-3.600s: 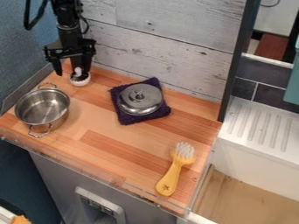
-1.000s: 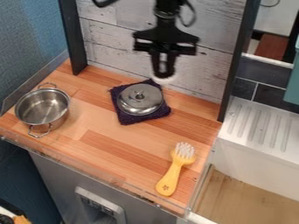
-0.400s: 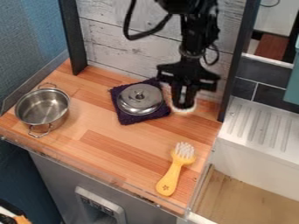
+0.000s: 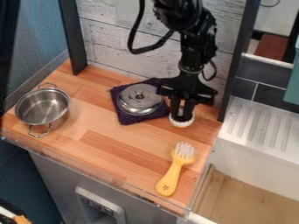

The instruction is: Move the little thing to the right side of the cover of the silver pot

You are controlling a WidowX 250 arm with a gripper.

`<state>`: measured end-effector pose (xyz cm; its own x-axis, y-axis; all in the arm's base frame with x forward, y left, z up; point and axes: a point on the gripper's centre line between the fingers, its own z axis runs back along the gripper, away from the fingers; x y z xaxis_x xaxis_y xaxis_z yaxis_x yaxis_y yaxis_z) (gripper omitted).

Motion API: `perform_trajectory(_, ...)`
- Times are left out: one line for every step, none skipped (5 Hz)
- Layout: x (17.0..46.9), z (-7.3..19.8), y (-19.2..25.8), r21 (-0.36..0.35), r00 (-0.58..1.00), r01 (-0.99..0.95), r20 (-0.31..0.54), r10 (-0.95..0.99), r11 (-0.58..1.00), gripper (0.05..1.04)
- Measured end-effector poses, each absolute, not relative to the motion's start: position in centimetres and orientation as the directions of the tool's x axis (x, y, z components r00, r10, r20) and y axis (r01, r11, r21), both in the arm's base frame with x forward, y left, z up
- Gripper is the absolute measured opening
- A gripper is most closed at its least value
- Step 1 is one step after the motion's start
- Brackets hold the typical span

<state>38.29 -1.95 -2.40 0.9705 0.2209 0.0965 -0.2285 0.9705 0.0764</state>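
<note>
1 end effector [image 4: 182,115], gripping a little white thing [image 4: 182,124], right of the silver cover [image 4: 139,100]

The little thing [image 4: 181,124], white and rounded, is showing its lower part, with its upper part hiding from sight. It is appearing to the right of the silver cover [image 4: 139,101], near it but apart. The round, shiny cover is lying knob-up and flat on a dark cloth [image 4: 125,118], its knob pointing upward.
</note>
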Motion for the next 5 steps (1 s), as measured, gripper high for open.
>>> perform_trajectory(38.83, -2.57, -1.93, 0.079, 0.97, -0.227, 0.103, 0.219, 0.971, 0.287)
perform_trajectory(38.74, -2.88, -1.8, 0.098, 0.975, -0.214, 0.084, 0.206, 0.972, 0.574)
perform_trajectory(38.63, -2.75, -1.59, 0.114, 0.976, -0.214, 0.074, 0.207, 0.97, 0.878)
perform_trajectory(38.51, -2.75, -1.57, 0.117, 0.975, -0.219, 0.068, 0.212, 0.969, 1.017)
perform_trajectory(38.16, -2.28, -1.6, 0.111, 0.976, -0.214, 0.06, 0.208, 0.971, 1.009)
